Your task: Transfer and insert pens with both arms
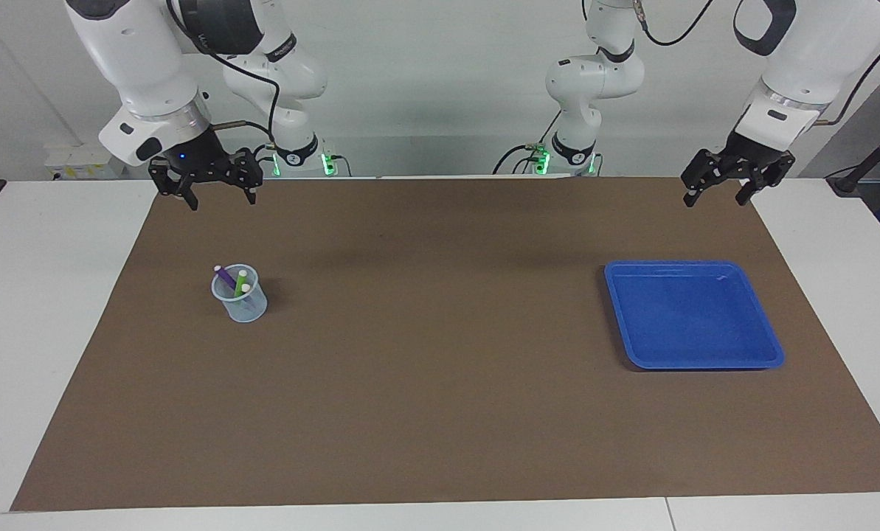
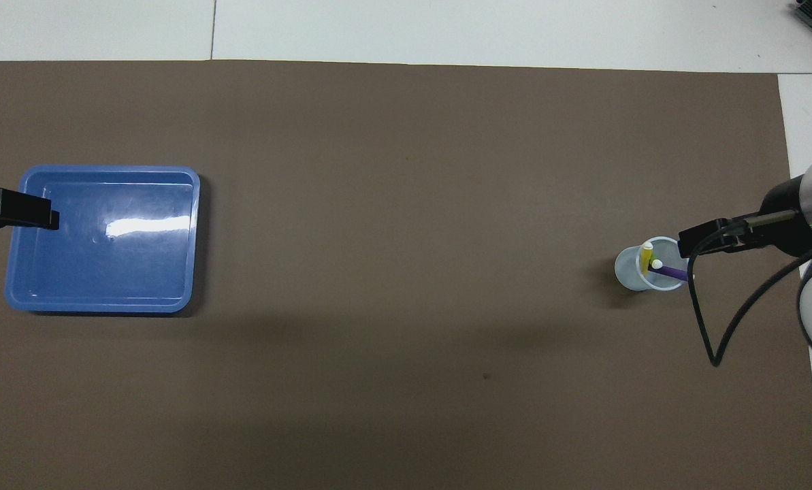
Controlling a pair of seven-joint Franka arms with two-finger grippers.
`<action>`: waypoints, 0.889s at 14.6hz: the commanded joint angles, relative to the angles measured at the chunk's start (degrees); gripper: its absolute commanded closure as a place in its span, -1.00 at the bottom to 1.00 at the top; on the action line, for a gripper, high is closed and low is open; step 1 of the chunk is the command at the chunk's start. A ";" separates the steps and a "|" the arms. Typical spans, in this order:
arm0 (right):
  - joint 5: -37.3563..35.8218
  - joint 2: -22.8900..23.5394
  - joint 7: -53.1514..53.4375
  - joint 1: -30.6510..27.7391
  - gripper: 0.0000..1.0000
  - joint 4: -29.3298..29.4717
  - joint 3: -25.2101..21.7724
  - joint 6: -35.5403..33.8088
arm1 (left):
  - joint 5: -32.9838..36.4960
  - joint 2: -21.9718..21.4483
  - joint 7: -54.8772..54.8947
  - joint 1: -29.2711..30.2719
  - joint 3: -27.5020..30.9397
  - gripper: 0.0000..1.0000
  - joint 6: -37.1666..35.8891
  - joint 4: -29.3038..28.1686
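— Across the brown-matted counter (image 1: 440, 413), what did the scene show?

— Three pens stood together in a clear cup (image 1: 240, 299) toward the right arm's end: the purple pen (image 1: 225, 277), the green pen (image 1: 241, 282) and the yellow pen (image 2: 646, 256), tips up, leaning against the rim. A blue tray (image 1: 694, 316) lay bare toward the left arm's end, well apart from the cup.

— And the arms?

— Both hung raised near their bases. The right gripper (image 1: 218, 198) hovered over the mat's edge, its fingers spread and holding nothing. The left gripper (image 1: 720, 195) waited over the tray, likewise released and without a load.

— Which step was in hand?

— By appearances, the pens were already inserted and both arms stood clear. If more work remained, the right gripper would need to descend straight over the cup and pinch a single pen without tipping the light cup.
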 commanded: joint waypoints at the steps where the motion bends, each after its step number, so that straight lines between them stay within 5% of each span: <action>1: 0.63 -1.82 0.83 -0.49 -1.00 -0.95 0.33 0.83 | 0.20 0.71 -0.73 -1.04 0.89 -1.00 -1.81 1.63; 13: 0.71 -2.00 0.83 -0.58 -1.00 -0.95 0.33 0.83 | 0.29 0.36 -0.38 -0.08 0.63 -1.00 -0.40 0.93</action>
